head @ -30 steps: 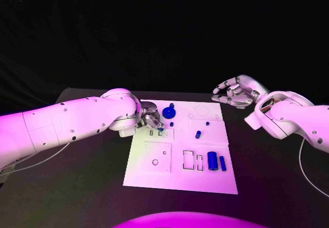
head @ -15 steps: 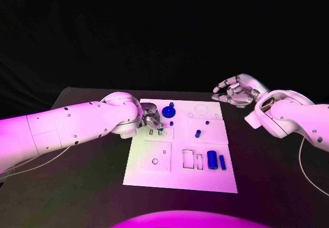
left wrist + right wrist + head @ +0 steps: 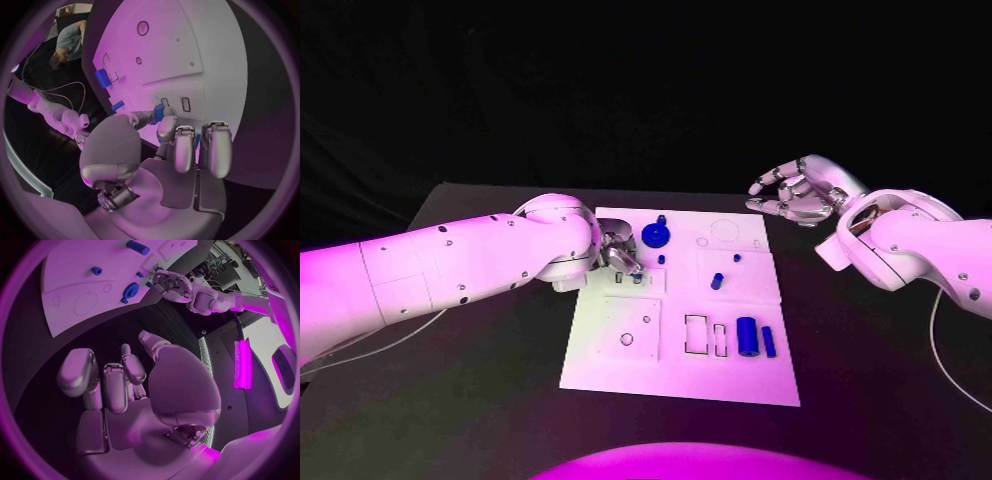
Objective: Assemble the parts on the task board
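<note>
The white task board (image 3: 678, 375) lies in the middle of the table. My left hand (image 3: 619, 256) hovers over its upper left part and pinches a small blue part (image 3: 159, 113) between thumb and finger, just above two small rectangular slots (image 3: 185, 104). A blue disc part (image 3: 655, 236) stands beside that hand. A small blue peg (image 3: 717, 281) stands mid-board. A blue cylinder (image 3: 747, 338) and a blue bar (image 3: 767, 342) lie at the lower right. My right hand (image 3: 795, 195) hangs off the board's upper right corner, fingers loosely curled and holding nothing.
The black table (image 3: 473, 400) shows around the board on both sides. Empty outlined recesses (image 3: 694, 335) and a round hole (image 3: 626, 341) mark the board's lower half. In the right wrist view the board (image 3: 81, 295) and my left hand (image 3: 169, 282) lie beyond the fingers.
My left arm has shifted slightly toward the board, with its hand staying over the same spot. The right hand has not moved.
</note>
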Robot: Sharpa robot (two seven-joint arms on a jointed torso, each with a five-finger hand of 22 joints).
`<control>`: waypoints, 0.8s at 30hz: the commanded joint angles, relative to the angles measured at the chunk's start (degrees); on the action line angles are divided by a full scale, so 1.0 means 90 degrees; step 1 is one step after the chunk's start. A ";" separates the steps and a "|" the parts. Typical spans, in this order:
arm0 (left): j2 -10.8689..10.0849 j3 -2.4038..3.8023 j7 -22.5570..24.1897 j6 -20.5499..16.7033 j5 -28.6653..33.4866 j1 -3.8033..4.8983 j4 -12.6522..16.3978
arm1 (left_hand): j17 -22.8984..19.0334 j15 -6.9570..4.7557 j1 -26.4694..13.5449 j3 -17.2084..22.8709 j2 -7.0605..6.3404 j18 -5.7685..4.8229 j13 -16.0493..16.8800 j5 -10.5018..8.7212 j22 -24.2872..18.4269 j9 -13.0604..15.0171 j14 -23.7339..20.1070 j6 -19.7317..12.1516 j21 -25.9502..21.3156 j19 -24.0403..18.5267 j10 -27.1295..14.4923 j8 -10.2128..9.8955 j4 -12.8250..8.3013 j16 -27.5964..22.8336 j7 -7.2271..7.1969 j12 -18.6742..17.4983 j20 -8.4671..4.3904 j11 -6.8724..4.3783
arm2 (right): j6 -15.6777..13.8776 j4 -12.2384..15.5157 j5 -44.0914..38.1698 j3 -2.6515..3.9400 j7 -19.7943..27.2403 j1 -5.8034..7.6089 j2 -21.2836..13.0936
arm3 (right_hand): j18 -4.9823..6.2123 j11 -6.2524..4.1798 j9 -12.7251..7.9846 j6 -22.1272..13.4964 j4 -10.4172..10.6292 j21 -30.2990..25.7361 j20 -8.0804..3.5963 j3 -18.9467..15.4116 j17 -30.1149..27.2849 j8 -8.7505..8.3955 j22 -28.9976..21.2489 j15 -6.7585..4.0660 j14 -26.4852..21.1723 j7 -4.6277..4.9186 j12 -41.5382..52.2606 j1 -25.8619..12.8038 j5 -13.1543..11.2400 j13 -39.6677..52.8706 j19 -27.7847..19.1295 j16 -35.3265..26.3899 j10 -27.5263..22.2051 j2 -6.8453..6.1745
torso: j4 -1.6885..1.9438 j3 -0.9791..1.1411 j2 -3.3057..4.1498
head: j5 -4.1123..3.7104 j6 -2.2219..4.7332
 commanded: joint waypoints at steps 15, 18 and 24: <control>0.0053 -0.0001 0.0016 0.0308 -0.0142 -0.0070 -0.0055 | 0.1677 -0.0073 -0.0116 0.1030 0.0045 -0.0072 0.0045 -0.0033 0.0896 0.0029 0.0673 0.0185 0.0040 0.0350 0.0099 0.0072 -0.1106 0.0023 -0.0118 0.0063 -0.0047 -0.0013 | 0.0065 0.0005 -0.0055 0.0000 0.0026 -0.0007 -0.0006 | -0.0012 -0.0009 0.0003 -0.0045 0.0044 -0.0005 0.0005 -0.0012 0.0504 0.0037 0.0015 0.0043 0.0306 0.0010 -0.0031 -0.0034 0.0031 0.0000 -0.0068 -0.0029 -0.0034 0.0068 | 0.0000 0.0001 0.0007 | -0.0021 -0.0017; 0.0042 -0.0001 0.0015 0.0338 -0.0172 -0.0077 -0.0049 | 0.1677 -0.0074 -0.0117 0.1026 0.0047 -0.0072 0.0050 -0.0034 0.0896 0.0030 0.0673 0.0187 0.0040 0.0351 0.0103 0.0074 -0.1106 0.0023 -0.0119 0.0066 -0.0047 -0.0014 | 0.0067 0.0006 -0.0054 0.0000 0.0028 -0.0008 -0.0012 | -0.0012 -0.0009 0.0003 -0.0045 0.0044 -0.0005 0.0005 -0.0012 0.0504 0.0037 0.0015 0.0043 0.0306 0.0010 -0.0031 -0.0034 0.0031 0.0000 -0.0068 -0.0029 -0.0034 0.0068 | -0.0001 0.0001 0.0003 | -0.0018 -0.0026; 0.0022 -0.0001 0.0012 0.0401 -0.0194 -0.0091 -0.0032 | 0.1677 -0.0075 -0.0115 0.1021 0.0051 -0.0072 0.0065 -0.0033 0.0900 0.0031 0.0673 0.0189 0.0042 0.0352 0.0114 0.0076 -0.1108 0.0023 -0.0122 0.0077 -0.0048 -0.0016 | 0.0069 0.0007 -0.0053 0.0000 0.0031 -0.0009 -0.0016 | -0.0012 -0.0009 0.0003 -0.0045 0.0044 -0.0005 0.0005 -0.0012 0.0504 0.0037 0.0015 0.0043 0.0306 0.0010 -0.0031 -0.0034 0.0031 0.0000 -0.0068 -0.0029 -0.0034 0.0068 | 0.0002 0.0000 0.0003 | -0.0013 -0.0038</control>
